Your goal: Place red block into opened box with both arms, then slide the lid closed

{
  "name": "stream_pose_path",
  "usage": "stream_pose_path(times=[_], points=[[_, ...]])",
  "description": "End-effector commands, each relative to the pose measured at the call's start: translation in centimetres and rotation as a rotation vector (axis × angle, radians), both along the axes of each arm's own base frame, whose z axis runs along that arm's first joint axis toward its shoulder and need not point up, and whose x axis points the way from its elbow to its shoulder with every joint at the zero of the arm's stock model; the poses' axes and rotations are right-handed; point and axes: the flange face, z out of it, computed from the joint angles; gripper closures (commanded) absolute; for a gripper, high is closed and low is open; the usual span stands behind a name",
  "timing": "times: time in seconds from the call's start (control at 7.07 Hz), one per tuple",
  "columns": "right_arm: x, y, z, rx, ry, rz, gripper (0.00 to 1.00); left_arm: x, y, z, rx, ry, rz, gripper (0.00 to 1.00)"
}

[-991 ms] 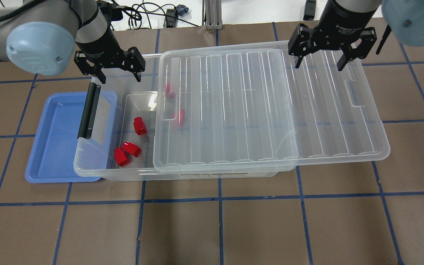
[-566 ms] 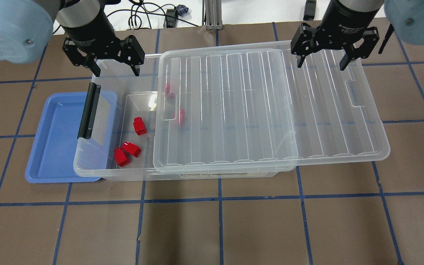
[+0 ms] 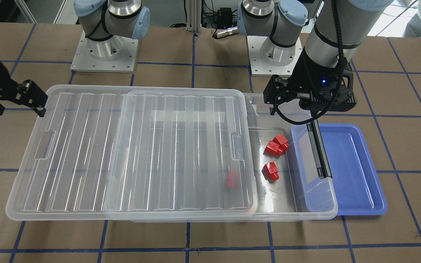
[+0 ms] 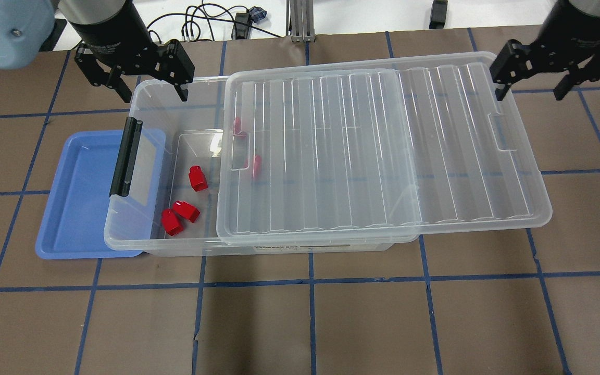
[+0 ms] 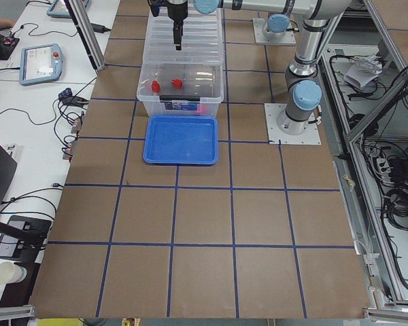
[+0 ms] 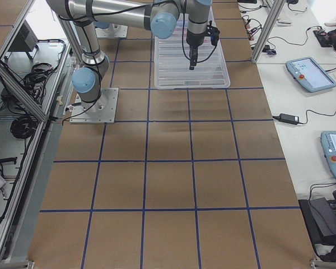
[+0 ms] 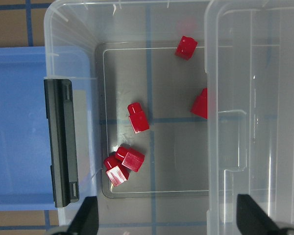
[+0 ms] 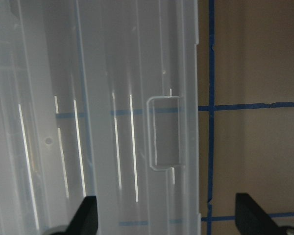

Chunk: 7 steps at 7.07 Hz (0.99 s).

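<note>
The clear box (image 4: pixel 123 242) lies across the table with its ridged lid (image 4: pixel 435 156) slid to the right, leaving the left end uncovered. Several red blocks lie inside. Three (image 4: pixel 197 178) (image 4: pixel 185 210) (image 4: pixel 171 222) sit in the uncovered part and two (image 4: pixel 255 165) show through the lid's edge. My left gripper (image 4: pixel 151 94) hangs open and empty over the box's far left corner. In the left wrist view the blocks (image 7: pixel 138 117) lie below it. My right gripper (image 4: pixel 529 94) hangs open and empty by the lid's far right corner, above the lid's notch (image 8: pixel 164 132).
A blue tray (image 4: pixel 76 198) lies against the box's left end, partly under its rim. The black latch (image 4: pixel 127 156) stands on that end. Cables and a metal post sit beyond the table's far edge. Brown table with blue tape lines spreads in front.
The left gripper has risen, staying over the box's far left corner. The right gripper has moved further right over the lid, to its far right corner.
</note>
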Motion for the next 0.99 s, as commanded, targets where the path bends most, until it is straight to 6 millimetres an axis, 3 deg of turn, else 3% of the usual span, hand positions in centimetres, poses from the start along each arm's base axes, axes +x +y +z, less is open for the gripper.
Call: stream_pose_path(times=[0.0,0.14,0.28,0.71,0.85], points=[[-8.1,0.7,-4.8,0.007,0.015,-0.003,0.0,-0.4,0.6,0.3,-0.005,-0.004,-0.013,0.0],[-9.2,0.3,-9.3,0.04,0.035,-0.012,0.0,-0.4,0.6,0.1,0.0,-0.006,-0.011,0.0],[-9.0,0.9,-10.8,0.066,0.031,-0.019,0.0,-0.4,0.6,0.1,0.001,-0.004,-0.011,0.0],[-7.9,1.2,-11.2,0.069,0.019,-0.031,0.0,-0.7,0.7,0.0,0.003,-0.004,-0.01,0.0],[-6.4,1.3,-12.2,0.085,0.015,-0.036,0.0,-0.7,0.8,0.1,0.0,-0.004,-0.011,0.0]])
